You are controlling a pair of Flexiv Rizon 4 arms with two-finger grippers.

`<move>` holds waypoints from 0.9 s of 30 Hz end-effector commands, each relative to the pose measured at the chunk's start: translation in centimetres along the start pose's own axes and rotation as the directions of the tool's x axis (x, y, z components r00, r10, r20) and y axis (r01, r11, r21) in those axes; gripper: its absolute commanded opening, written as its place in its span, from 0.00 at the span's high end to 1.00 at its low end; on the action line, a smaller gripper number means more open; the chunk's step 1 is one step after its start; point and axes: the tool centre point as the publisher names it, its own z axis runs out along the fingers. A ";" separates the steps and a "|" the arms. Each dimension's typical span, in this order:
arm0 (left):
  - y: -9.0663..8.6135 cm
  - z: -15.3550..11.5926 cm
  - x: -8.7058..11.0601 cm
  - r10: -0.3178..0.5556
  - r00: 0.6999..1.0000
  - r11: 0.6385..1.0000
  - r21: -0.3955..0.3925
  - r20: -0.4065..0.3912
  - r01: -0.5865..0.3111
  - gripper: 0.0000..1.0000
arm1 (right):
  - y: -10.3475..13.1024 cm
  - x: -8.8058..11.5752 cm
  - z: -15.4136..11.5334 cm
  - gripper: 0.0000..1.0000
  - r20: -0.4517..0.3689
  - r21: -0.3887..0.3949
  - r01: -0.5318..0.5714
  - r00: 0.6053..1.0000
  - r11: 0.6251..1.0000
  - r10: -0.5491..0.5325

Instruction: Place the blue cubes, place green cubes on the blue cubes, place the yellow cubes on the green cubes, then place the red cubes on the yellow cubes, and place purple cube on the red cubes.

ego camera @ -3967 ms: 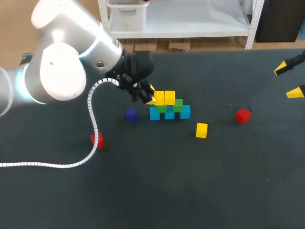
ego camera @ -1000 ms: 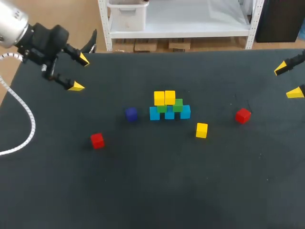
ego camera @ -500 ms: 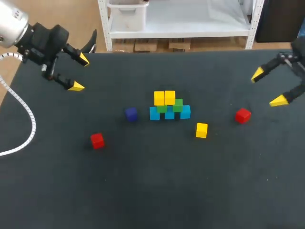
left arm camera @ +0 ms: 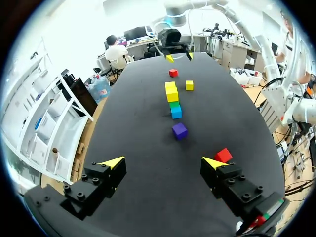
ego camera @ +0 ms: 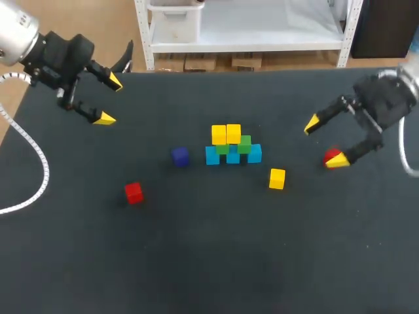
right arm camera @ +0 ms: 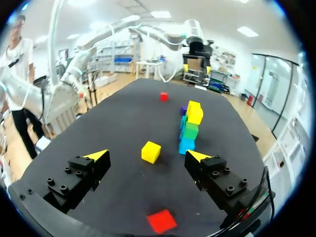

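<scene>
A small pyramid stands mid-table: three blue cubes (ego camera: 232,157) in a row, two green cubes (ego camera: 245,144) on them, two yellow cubes (ego camera: 226,134) on top. A loose yellow cube (ego camera: 277,178) lies to its right front, a purple cube (ego camera: 180,156) to its left. One red cube (ego camera: 134,192) lies front left. The other red cube (ego camera: 332,156) sits by my right gripper's (ego camera: 325,142) near fingertip; in the right wrist view this red cube (right arm camera: 161,220) lies under the open right gripper (right arm camera: 147,155), with the yellow cube (right arm camera: 151,151) ahead. My left gripper (ego camera: 110,99) hangs open and empty at the far left.
The left arm's white cable (ego camera: 36,163) loops over the table's left edge. In the left wrist view the purple cube (left arm camera: 179,131) and a red cube (left arm camera: 223,155) lie ahead of the left gripper (left arm camera: 164,163). Bare black table surface (ego camera: 216,255) spreads across the front.
My right arm has come in from the right edge toward the red cube, its gripper still open. The left arm has drawn back from the pyramid. No cube has moved.
</scene>
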 end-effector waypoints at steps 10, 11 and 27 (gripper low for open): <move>-0.1 0.0 0.1 0.003 1.000 1.000 -0.002 0.002 -0.003 0.00 | 2.6 -1.3 5.6 0.00 -0.028 0.572 -0.190 0.968 0.798 0.250; -0.1 0.0 0.1 0.003 1.000 1.000 -0.002 0.002 -0.003 0.00 | 2.6 -1.2 5.7 0.00 -0.036 0.587 -0.196 0.963 0.786 0.267; -0.1 0.0 0.1 0.003 1.000 1.000 -0.002 0.002 -0.003 0.00 | 0.5 0.9 7.7 0.00 -0.044 0.629 -0.235 0.941 0.741 0.336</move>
